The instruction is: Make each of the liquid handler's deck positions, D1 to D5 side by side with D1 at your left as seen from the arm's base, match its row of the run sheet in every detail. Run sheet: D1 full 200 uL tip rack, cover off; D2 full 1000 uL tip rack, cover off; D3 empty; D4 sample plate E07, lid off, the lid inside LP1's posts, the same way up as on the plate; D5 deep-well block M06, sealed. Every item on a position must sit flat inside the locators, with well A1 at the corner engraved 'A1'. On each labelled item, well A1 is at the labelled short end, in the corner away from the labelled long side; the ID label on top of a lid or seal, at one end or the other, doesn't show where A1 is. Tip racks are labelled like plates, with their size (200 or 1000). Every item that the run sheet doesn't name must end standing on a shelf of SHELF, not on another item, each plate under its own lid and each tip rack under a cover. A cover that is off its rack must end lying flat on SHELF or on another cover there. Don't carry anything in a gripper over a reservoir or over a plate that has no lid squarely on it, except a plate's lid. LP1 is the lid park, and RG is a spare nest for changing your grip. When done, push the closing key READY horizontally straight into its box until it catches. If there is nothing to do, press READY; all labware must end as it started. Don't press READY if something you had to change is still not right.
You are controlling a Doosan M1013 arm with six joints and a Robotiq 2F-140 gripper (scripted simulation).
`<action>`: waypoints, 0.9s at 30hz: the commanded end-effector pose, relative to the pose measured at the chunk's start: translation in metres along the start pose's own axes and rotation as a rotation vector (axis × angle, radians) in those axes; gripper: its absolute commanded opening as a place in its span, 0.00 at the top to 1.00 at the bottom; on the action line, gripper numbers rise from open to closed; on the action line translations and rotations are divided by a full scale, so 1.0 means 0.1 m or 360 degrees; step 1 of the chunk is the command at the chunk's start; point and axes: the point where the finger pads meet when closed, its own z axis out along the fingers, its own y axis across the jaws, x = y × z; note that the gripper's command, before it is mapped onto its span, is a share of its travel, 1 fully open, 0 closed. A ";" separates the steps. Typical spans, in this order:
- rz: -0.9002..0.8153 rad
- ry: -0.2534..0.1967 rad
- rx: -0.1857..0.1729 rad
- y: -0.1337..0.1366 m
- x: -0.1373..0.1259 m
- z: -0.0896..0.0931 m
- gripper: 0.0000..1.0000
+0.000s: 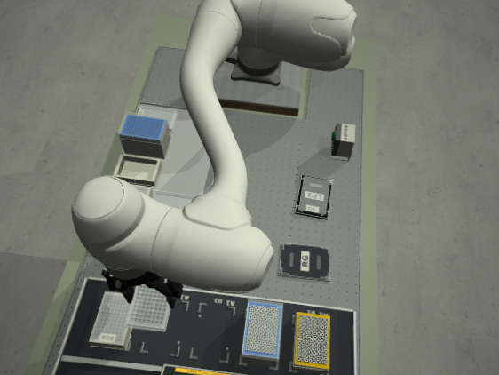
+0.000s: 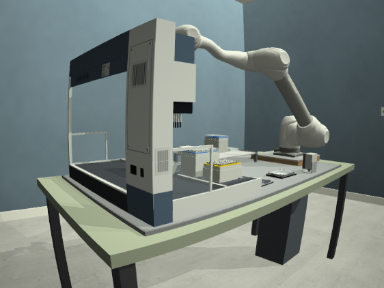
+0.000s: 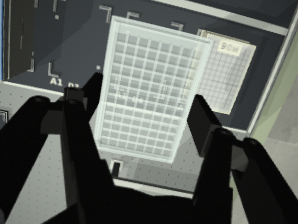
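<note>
My gripper is shut on a clear sample plate with no lid and holds it over the dark deck. The plate hangs above the D4 locators, next to the sealed deep-well block on D5. In the wrist view the plate sits between my black fingers, slightly skewed, and covers part of the block, whose label reads M06. The blue-rimmed tip rack and the yellow-rimmed tip rack stand uncovered on the deck. D3 is bare. LP1 holds a flat lid.
RG stands empty near the deck. The READY box is at the far right. On the shelf side stand a blue-topped rack and an open beige container. The handler's tall frame surrounds the deck.
</note>
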 end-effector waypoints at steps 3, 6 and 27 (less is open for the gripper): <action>0.0000 0.0004 0.0000 0.00 0.00 0.02 0.90; 0.0000 0.0004 0.0000 0.00 0.00 0.07 0.90; 0.0000 0.0004 0.0000 0.00 0.00 0.39 0.90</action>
